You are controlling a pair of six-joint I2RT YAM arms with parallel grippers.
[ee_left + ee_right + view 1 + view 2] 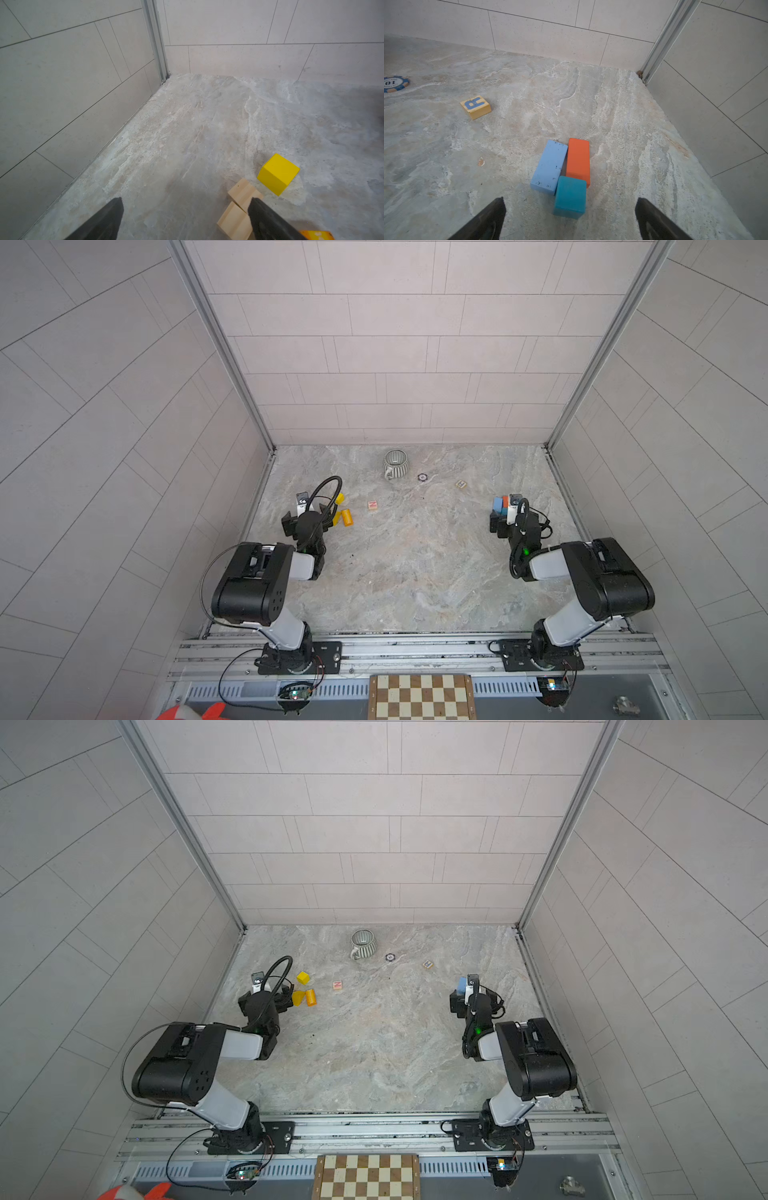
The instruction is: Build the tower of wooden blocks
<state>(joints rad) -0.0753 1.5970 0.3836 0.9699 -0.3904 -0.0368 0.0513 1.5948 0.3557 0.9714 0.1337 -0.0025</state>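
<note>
In the top right view the right arm hides the orange-red block but leaves most of the blue block [498, 503] showing, about two o'clock on the table [415, 572].

Left wrist: left gripper [187, 200] gapes empty, one finger [268, 220] covering part of a plain wood piece [242, 193].

Right wrist: right gripper [570, 199] gapes empty; both long blocks point roughly away from it, touching, just ahead.

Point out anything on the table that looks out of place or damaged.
Two things are not blocks: a blue poker chip and a grey ribbed cup close to it, toward the back. The light blue block bears dark scuffs on its top face.
</note>
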